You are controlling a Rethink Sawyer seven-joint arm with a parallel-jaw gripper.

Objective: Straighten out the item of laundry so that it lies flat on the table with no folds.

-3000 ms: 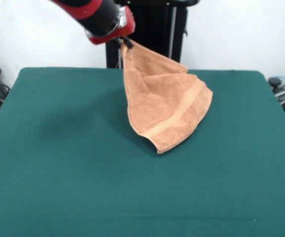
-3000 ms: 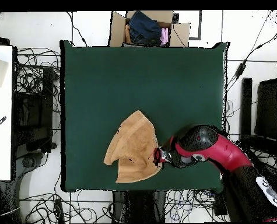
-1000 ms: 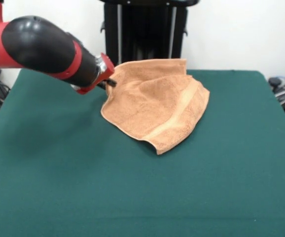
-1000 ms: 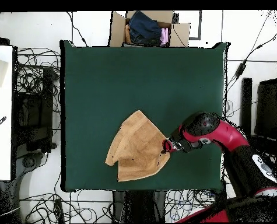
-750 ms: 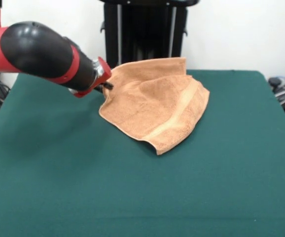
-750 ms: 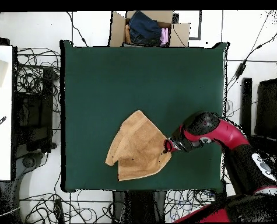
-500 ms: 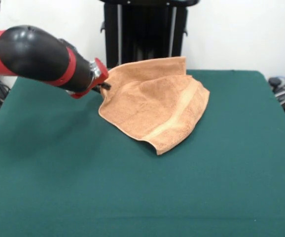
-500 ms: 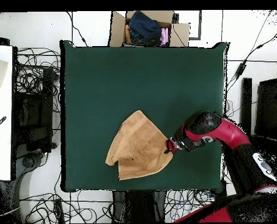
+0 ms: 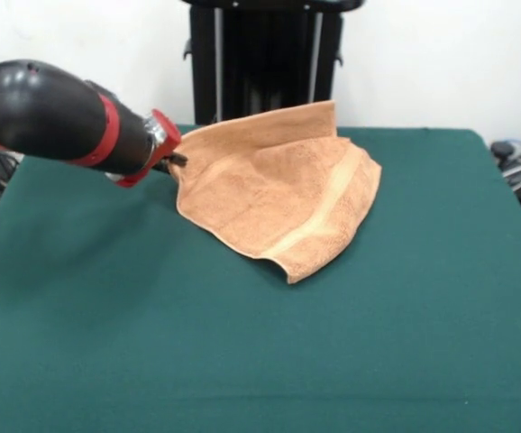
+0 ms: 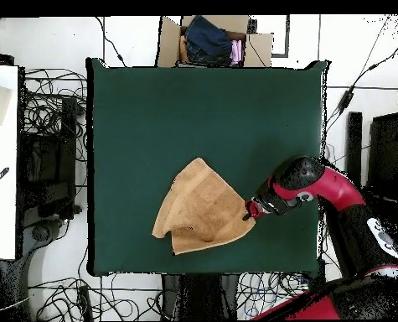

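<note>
While the red and black arm (image 9: 53,122) reaches in low from the left side of the front view, its end effector (image 9: 175,161) is clamped on one edge of the orange-tan terry towel (image 9: 278,194), holding that edge up off the worktop (image 9: 260,361). End effector tips are mostly hidden by cloth, only a dark bit shows at the towel's edge. Towel is not flat: the held side and the back edge are raised, a fold runs across the top layer, and the lower corner rests on the green felt toward the camera. One paler woven band (image 9: 319,212) runs diagonally across the upper layer. Label can't be made out.

Overhead view: towel (image 10: 200,211) lies in the worktop's (image 10: 152,109) half nearer the robot base, roughly mid-width, doubled over with ragged overlapping corners on its left side. End effector (image 10: 250,210) touches the towel's right edge; arm (image 10: 319,186) comes in from the right. Beyond the far edge of the worktop sits a cardboard box (image 10: 214,39) with dark and pink clothing in it. Cables cover the floor around.
</note>
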